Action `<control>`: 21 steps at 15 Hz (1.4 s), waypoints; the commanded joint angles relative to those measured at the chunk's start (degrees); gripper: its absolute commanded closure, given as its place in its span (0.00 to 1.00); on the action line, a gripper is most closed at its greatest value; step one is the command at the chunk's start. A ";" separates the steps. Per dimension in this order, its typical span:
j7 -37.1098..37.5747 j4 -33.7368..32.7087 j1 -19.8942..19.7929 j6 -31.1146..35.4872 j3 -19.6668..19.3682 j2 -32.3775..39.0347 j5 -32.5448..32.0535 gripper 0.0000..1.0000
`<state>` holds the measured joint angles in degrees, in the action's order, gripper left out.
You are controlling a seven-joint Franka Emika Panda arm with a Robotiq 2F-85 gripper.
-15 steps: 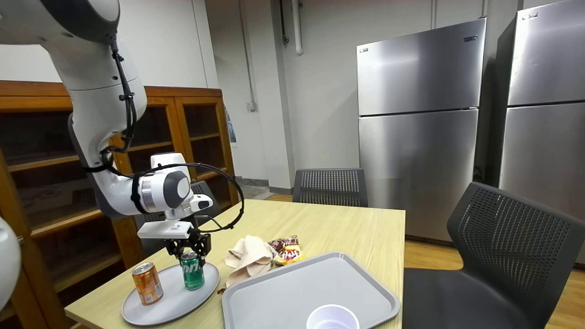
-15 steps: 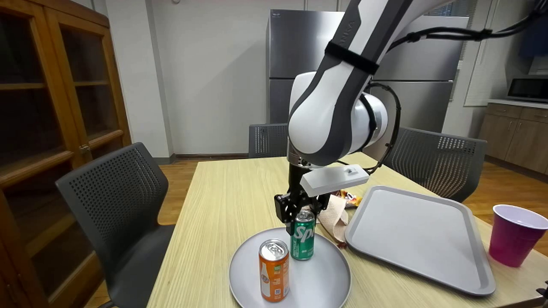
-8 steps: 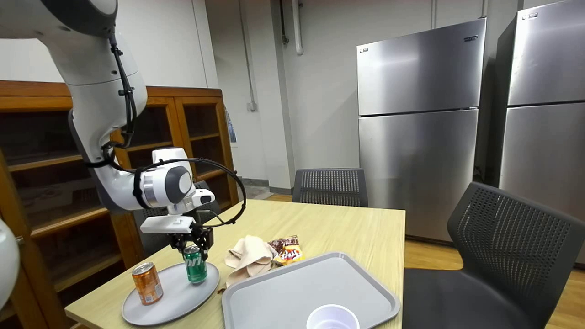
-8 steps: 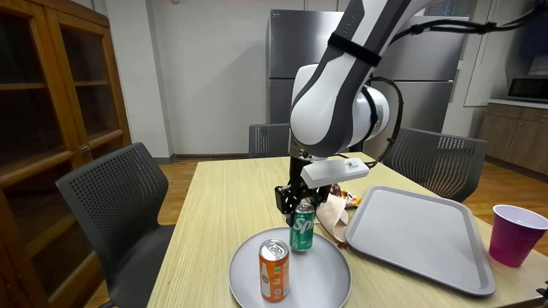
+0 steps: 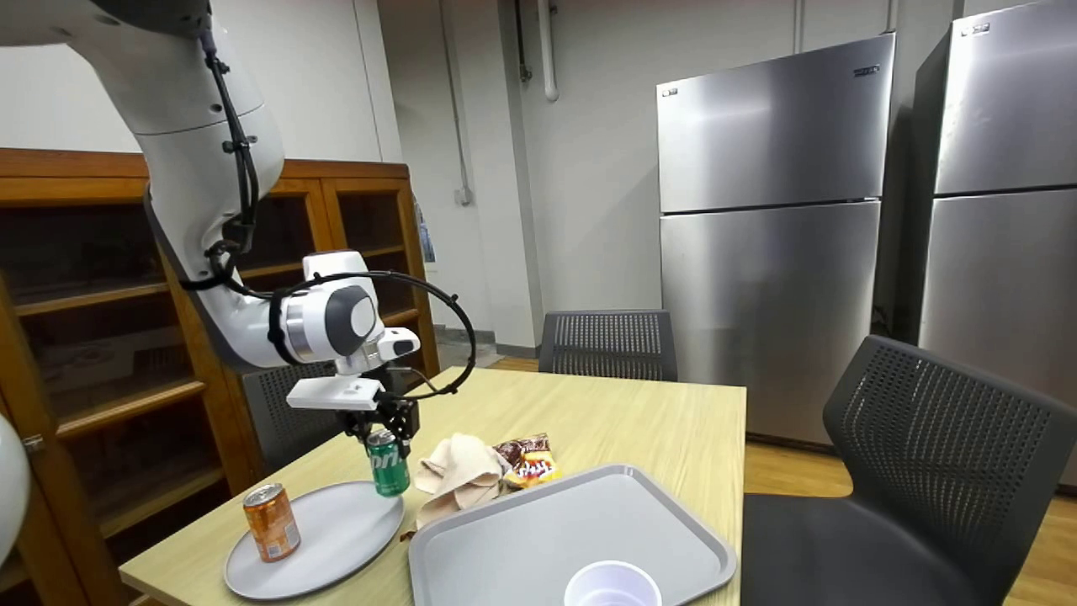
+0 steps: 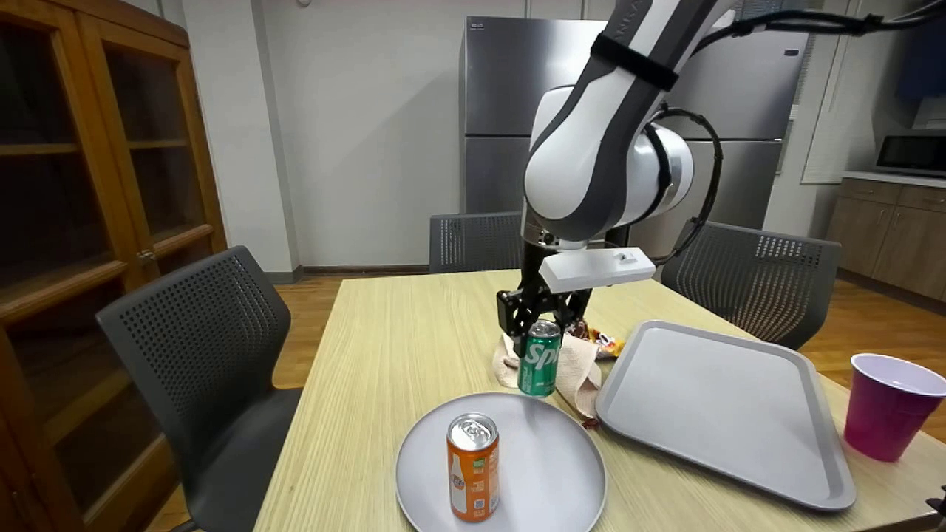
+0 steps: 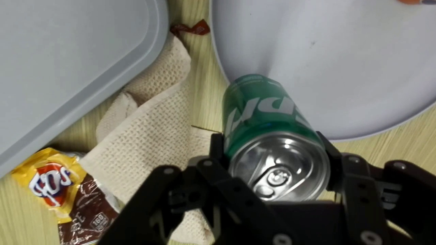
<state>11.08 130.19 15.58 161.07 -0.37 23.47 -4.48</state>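
A green Sprite can (image 6: 539,369) is gripped near its top by my gripper (image 6: 543,334), one finger on each side. It hangs close to upright above the far rim of the grey round plate (image 6: 550,476), with its base off the plate. In the wrist view the silver lid of the green can (image 7: 269,109) faces the camera between both fingertips (image 7: 217,144). On the plate stands an orange can (image 5: 272,526), upright, apart from the gripper; just a sliver of the orange can (image 7: 410,1) shows in the wrist view's top corner.
Beside the plate are a crumpled beige cloth (image 7: 150,136) and a yellow-brown snack bag (image 5: 528,461). A grey tray (image 6: 724,399) lies next to them. A magenta cup (image 6: 890,414) stands past the tray. Dark chairs (image 6: 199,369) surround the wooden table (image 6: 384,332).
My gripper has risen with the green can, lifting it off the plate and carrying it away from the orange can, toward the cloth. Orange can, plate and tray have stayed put.
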 commanded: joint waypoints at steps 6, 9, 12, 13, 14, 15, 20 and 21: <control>1.74 4.15 -2.00 0.33 -3.57 -5.61 -1.36 0.62; 2.11 5.24 -2.91 0.28 -5.19 -6.59 -1.71 0.62; 2.26 6.36 -4.01 0.23 -6.78 -7.51 -2.10 0.62; 2.22 6.72 -4.45 0.24 -7.35 -7.70 -2.19 0.62; 2.24 7.02 -4.86 0.24 -7.86 -7.88 -2.31 0.62; 2.53 7.38 -5.17 0.38 -8.64 -7.98 -2.77 0.62; 1.21 7.98 -8.45 0.19 -10.12 -7.75 -2.16 0.62; 0.96 7.93 -9.15 0.16 -10.29 -7.63 -2.05 0.62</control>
<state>11.14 136.68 8.39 161.19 -10.51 17.97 -5.30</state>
